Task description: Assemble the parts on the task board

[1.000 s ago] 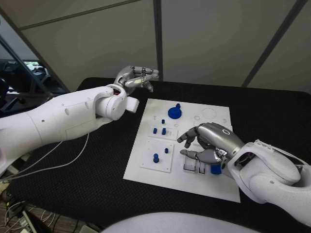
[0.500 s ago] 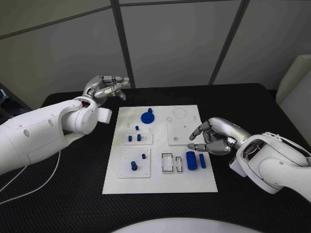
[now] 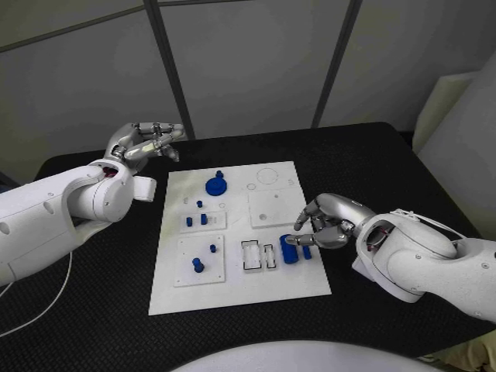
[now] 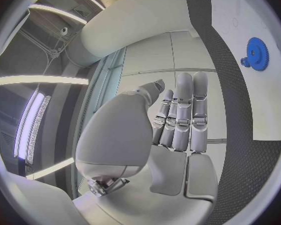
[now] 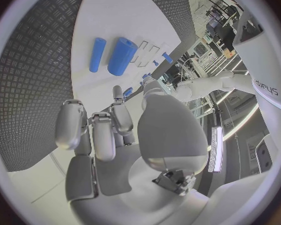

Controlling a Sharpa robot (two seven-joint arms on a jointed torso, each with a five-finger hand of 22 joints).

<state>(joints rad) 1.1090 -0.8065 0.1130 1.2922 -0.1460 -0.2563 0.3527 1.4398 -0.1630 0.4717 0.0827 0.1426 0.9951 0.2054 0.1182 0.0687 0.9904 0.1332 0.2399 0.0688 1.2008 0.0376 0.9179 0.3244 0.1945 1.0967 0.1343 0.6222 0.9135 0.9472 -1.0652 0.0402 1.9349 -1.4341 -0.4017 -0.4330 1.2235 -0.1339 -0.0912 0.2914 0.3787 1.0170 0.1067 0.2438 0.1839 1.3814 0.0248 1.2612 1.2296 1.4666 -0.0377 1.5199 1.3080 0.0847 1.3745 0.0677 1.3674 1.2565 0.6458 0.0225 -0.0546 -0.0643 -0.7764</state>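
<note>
The right hand point(image 3: 324, 223) hangs at centre right of the head view, fingers curled loosely with nothing between them. Just to its left, on the board point(image 3: 232, 291), lie the thick blue cylinder point(image 3: 288, 249) and a thinner blue pin point(image 3: 306, 253), side by side, long axes running up and down the frame. This hand is much the nearer to them. The left hand point(image 3: 143, 139) is raised at upper left, off the board, fingers together and holding nothing. The blue gear point(image 3: 215, 184) sits at the board's upper part. Against the earlier frames the camera has shifted; the right hand, previously over the white square plate, now stands just right of the cylinders, and the left hand's posture is unchanged.
</note>
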